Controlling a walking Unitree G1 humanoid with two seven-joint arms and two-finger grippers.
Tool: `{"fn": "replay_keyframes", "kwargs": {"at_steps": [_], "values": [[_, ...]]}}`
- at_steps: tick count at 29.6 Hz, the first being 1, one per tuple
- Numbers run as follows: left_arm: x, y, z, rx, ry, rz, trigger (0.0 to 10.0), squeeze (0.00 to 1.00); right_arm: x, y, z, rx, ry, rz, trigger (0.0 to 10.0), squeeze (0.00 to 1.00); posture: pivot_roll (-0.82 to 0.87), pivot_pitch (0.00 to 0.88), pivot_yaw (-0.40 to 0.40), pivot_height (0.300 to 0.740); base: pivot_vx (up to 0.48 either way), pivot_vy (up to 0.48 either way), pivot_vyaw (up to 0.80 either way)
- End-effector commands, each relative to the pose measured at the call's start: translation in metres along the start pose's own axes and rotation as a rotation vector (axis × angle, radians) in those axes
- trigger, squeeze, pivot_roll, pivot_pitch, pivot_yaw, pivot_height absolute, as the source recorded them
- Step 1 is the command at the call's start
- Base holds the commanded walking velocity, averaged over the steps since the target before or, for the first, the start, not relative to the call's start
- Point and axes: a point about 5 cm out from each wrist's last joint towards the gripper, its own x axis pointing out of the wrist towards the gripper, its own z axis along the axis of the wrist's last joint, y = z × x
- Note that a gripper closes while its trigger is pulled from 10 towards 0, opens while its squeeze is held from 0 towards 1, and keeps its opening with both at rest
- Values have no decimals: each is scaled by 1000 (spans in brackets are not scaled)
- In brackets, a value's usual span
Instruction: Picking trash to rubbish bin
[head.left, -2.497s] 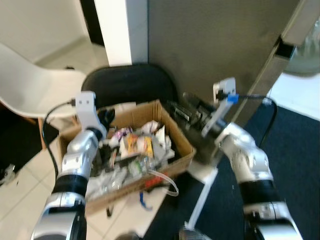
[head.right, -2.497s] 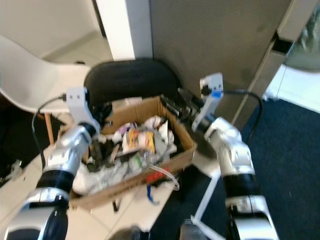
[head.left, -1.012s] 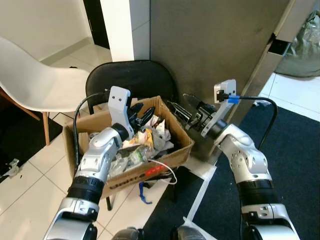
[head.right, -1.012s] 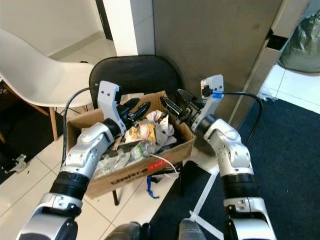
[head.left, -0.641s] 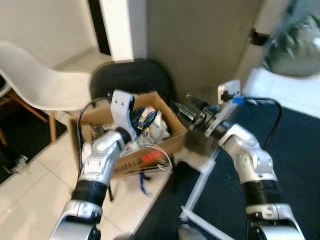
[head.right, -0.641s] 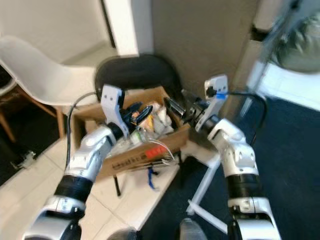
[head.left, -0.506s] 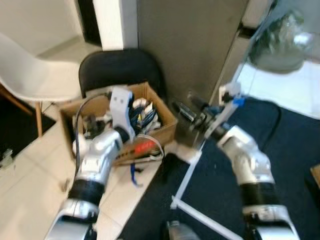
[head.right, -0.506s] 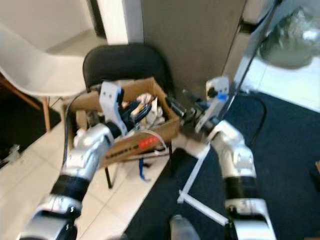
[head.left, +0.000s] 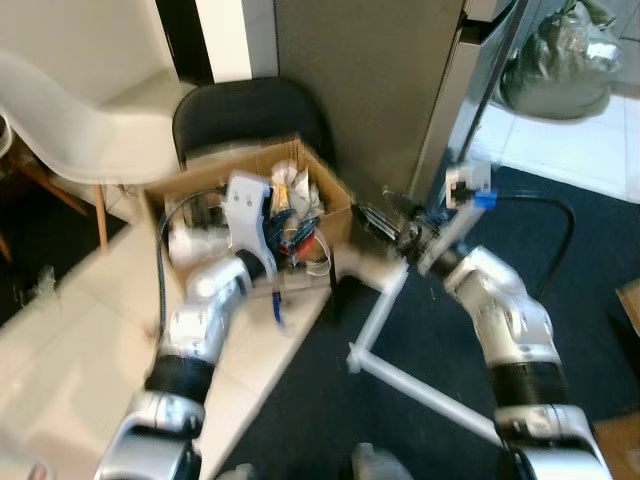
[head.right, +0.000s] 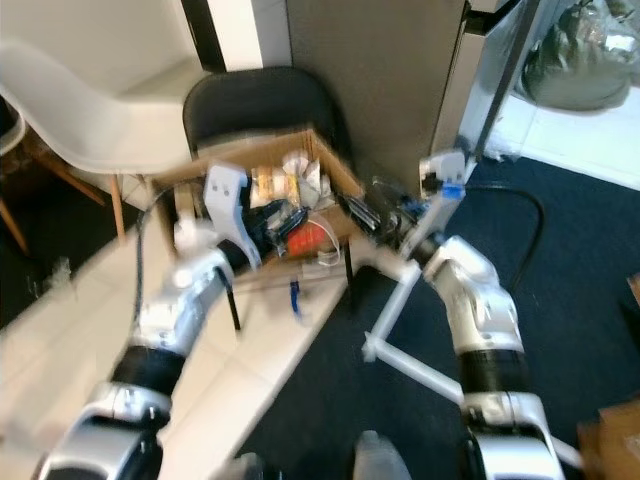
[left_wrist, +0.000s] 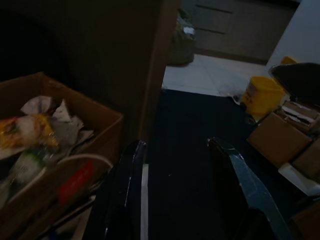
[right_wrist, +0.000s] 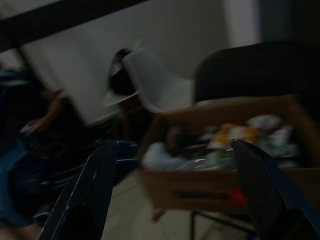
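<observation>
A room with pale tiled floor (head.left: 70, 330) giving way to dark blue carpet (head.left: 420, 330), a grey partition wall (head.left: 350, 80) behind, a white moulded chair (head.right: 90, 110) at the robot's left and a black-backed chair (head.left: 250, 115) against the partition. On that black chair's seat sits an open brown cardboard box (head.right: 330, 170), serving as the rubbish bin and already heaped with crumpled wrappers and paper trash (head.right: 285, 185) (a yellowish packet and pale scraps can be made out, the rest is blurred). Judging by the full box, much of the collecting looks done; no loose trash can be picked out on the floor around the chair, though motion blur makes that uncertain, and the robot seems to be between pick-ups rather than mid-drop. The left end effector (head.left: 285, 225) is raised at the box's near side, short of its front edge, and in the left wrist view its two black fingers (left_wrist: 125, 195) stand apart with nothing between them, the box to one side of them. The right end effector (head.left: 385, 222) reaches toward the box's right corner, close beside it but apart; the right wrist view shows its fingers (right_wrist: 95, 190) spread wide and empty, looking across at the box and its trash. A yellow bucket-like tub (left_wrist: 261, 95) and further cardboard cartons (left_wrist: 280, 137) sit on the carpet farther off.
</observation>
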Motion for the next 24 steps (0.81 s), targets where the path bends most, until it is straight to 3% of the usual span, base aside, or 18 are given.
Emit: {"fn": "replay_keyframes", "kwargs": {"at_steps": [1,24], "values": [[-3,2,-3,-9,8,13,10000,0,1,1,0,4,3,10,10000,0,-80,0,24,740,0,0,0],[-3,3,-2,-15,-6,16,10000,0,1,1,0,4,4,9,10000,0,-81,0,24,740,0,0,0]]}}
